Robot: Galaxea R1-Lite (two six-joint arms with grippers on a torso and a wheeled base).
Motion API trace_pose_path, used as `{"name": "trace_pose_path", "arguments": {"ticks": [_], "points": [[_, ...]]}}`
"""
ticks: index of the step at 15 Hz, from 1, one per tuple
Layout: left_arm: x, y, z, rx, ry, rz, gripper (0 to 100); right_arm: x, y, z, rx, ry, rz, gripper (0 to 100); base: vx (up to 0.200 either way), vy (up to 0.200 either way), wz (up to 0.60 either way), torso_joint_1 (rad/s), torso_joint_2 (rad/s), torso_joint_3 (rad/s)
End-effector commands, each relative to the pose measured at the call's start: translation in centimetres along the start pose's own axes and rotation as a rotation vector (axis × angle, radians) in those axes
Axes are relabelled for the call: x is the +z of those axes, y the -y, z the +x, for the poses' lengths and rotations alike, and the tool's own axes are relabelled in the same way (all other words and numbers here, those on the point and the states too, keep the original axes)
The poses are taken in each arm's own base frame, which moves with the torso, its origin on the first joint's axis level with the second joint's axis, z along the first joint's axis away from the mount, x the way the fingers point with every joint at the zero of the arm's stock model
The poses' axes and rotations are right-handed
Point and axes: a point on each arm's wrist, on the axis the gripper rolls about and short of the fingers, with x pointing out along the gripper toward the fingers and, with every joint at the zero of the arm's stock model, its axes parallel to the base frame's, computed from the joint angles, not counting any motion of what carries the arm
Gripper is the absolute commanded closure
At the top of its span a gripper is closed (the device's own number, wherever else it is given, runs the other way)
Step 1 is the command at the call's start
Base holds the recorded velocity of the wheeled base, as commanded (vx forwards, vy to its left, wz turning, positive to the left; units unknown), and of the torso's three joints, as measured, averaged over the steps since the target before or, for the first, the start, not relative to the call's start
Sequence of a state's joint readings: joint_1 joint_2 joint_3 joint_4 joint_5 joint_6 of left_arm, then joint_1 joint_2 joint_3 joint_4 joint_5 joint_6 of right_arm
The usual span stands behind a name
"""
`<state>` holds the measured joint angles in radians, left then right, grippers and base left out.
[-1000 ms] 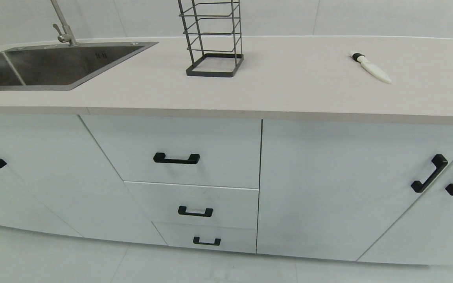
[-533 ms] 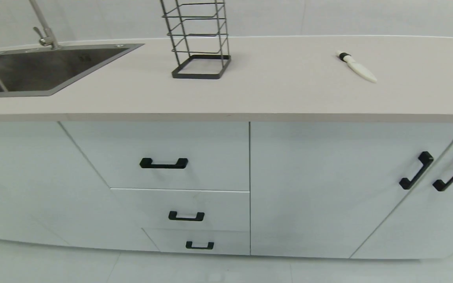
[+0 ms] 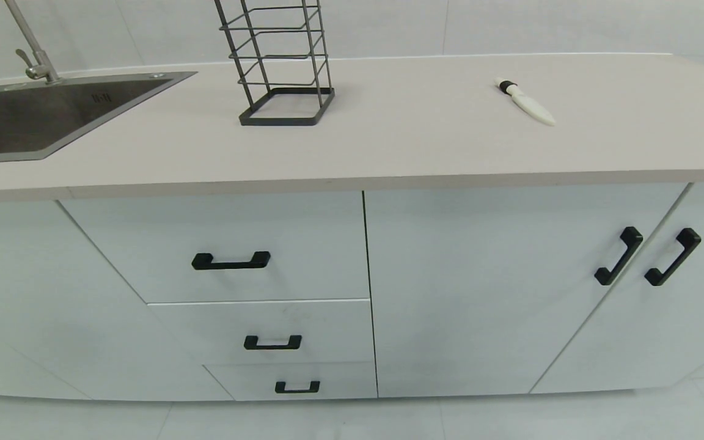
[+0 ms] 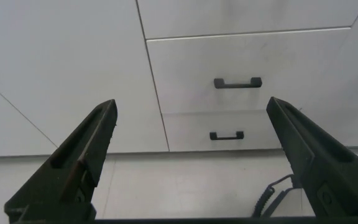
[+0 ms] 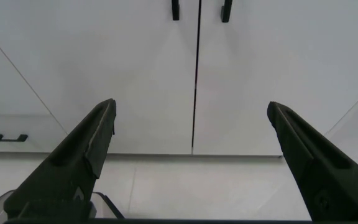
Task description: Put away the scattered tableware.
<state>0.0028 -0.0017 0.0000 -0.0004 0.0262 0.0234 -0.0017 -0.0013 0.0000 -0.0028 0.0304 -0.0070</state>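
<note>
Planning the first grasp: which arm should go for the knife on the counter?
Right, probably. The knife lies right of the rack, above the double doors that the right end effector faces. The left end effector faces the drawers, farther over. Both are open and low.

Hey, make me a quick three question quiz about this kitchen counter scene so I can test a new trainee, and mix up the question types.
1. True or false: the white utensil lies inside the wire rack.
2. Seen from the robot, which part of the counter holds the sink? A) left B) right C) middle
3. Fill in: the left claw and the right claw are both ____, holding nothing.

Key: 1 false, it lies flat on the counter, apart from the rack and to the robot's right of it. 2 A. 3 open.
</note>
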Motion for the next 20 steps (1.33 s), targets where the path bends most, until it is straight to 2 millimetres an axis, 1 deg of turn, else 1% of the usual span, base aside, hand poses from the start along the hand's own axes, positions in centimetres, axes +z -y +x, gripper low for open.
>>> {"name": "trace_pose_path", "arguments": {"ticks": [1, 4, 14, 19, 20], "points": [[0.03, 0.0, 0.01, 0.0, 0.001, -0.003, 0, 0.01, 0.0, 0.01, 0.0, -0.001, 0.001, 0, 0.2, -0.2, 0.0, 0.002, 0.0, 0.007], [0.02, 0.0, 0.01, -0.001, -0.001, -0.008, 0, 0.01, 0.0, 0.01, 0.0, -0.001, 0.001, 0, 0.2, -0.2, 0.0, -0.001, 0.0, 0.002], [0.02, 0.0, 0.01, -0.001, -0.001, -0.054, 0, 0.01, 0.0, 0.01, 0.0, -0.001, -0.001, 0, 0.0, 0.0, 0.0, 0.0, 0.0, 0.0], [0.02, 0.0, 0.01, -0.001, -0.001, -0.056, 0, 0.01, 0.0, 0.01, 0.0, -0.001, 0.001, 0, 0.0, 0.2, 0.0, 0.002, 0.0, 0.004], [0.02, 0.0, 0.01, -0.001, -0.001, -0.054, 0, 0.01, 0.0, 0.01, 0.0, -0.001, 0.001, 0, 0.0, 0.0, 0.0, 0.0, 0.0, 0.0]]}}
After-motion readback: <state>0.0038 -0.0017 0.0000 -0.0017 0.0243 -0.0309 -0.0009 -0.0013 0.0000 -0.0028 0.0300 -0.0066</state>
